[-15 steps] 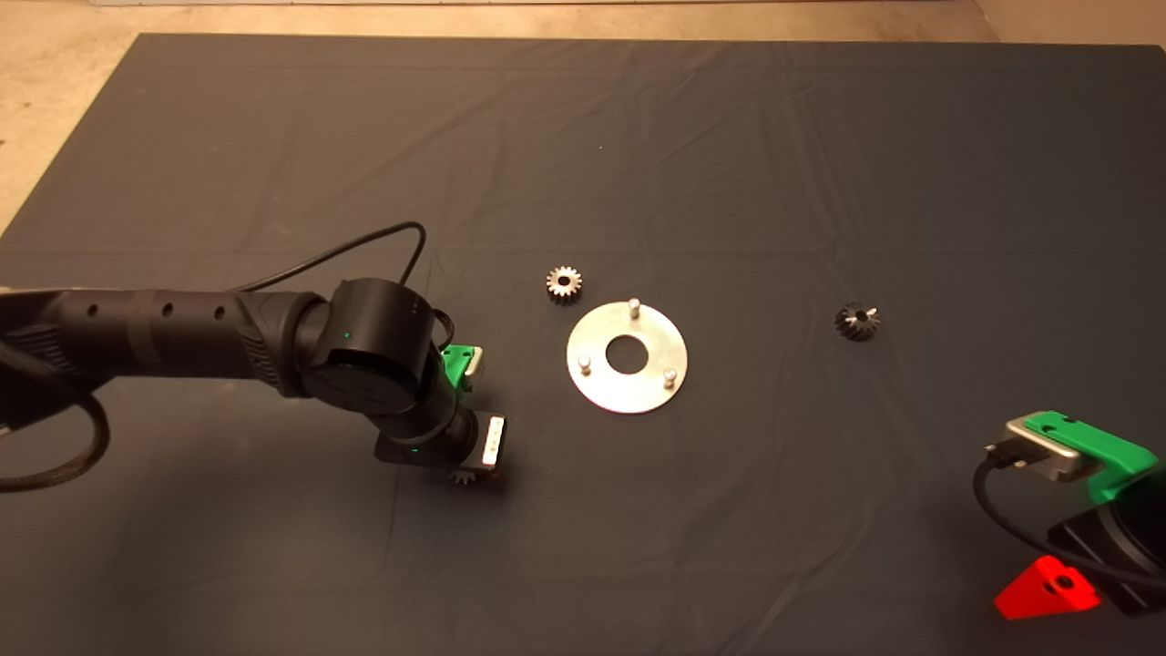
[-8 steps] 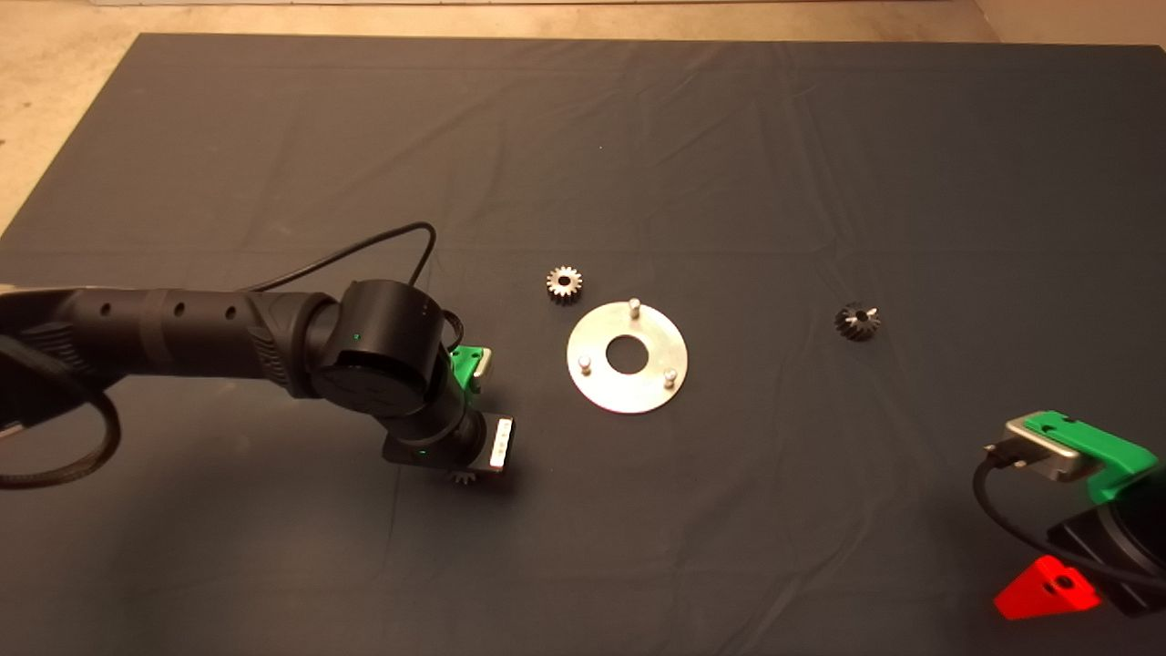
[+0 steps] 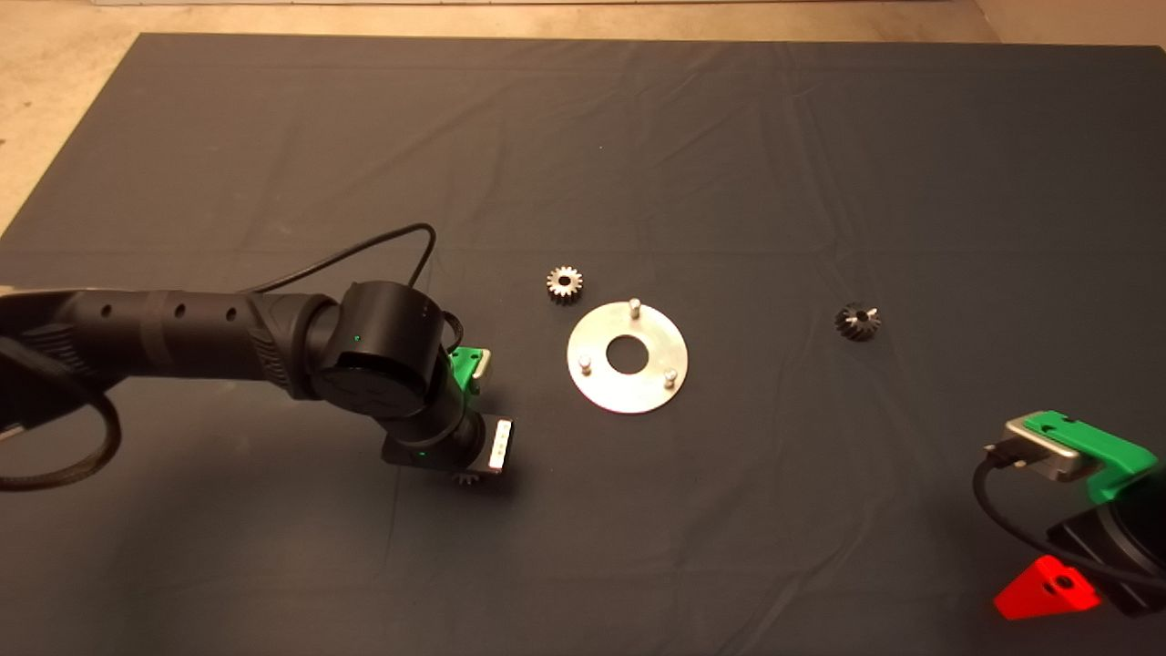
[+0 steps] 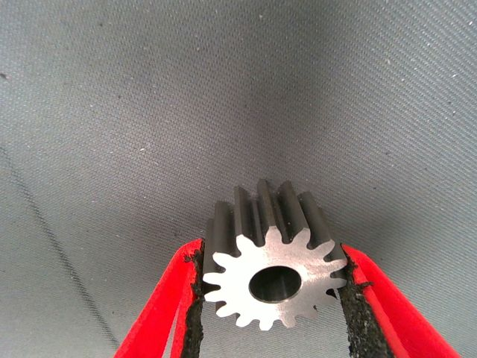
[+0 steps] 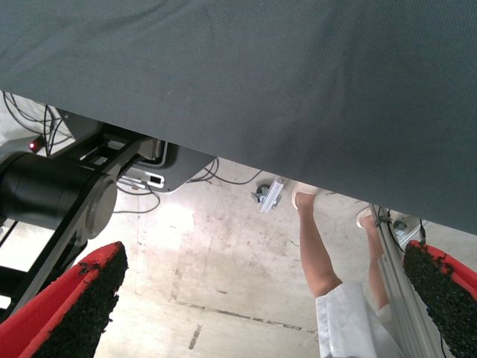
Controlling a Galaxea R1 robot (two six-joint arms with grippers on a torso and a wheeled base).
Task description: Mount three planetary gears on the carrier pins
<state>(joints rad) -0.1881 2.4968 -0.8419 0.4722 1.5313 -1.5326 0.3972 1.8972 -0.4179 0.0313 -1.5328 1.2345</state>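
A silver-grey planetary gear [image 4: 272,280] sits clamped between the red fingers of my left gripper [image 4: 273,257], its centre hole facing the wrist camera. In the head view only its teeth peek out under the left gripper [image 3: 465,476], left of and a little nearer than the shiny round disc [image 3: 629,394]. Three carrier pins [image 3: 635,306] [image 3: 585,364] [image 3: 669,374] stand bare on that disc. A second gear [image 3: 564,283] lies flat just beyond the disc's left rim. A darker gear [image 3: 857,322] lies to the right. My right gripper [image 3: 1046,590] rests open at the lower right.
The dark mat [image 3: 729,164] has shallow creases. The left arm's cable [image 3: 364,251] loops above the mat. Past the mat's edge, the right wrist view shows the floor, a person's legs [image 5: 320,261] and a black robot base [image 5: 52,194].
The left arm has barely moved, and its fingers have just closed on the gear. The right arm has not moved.
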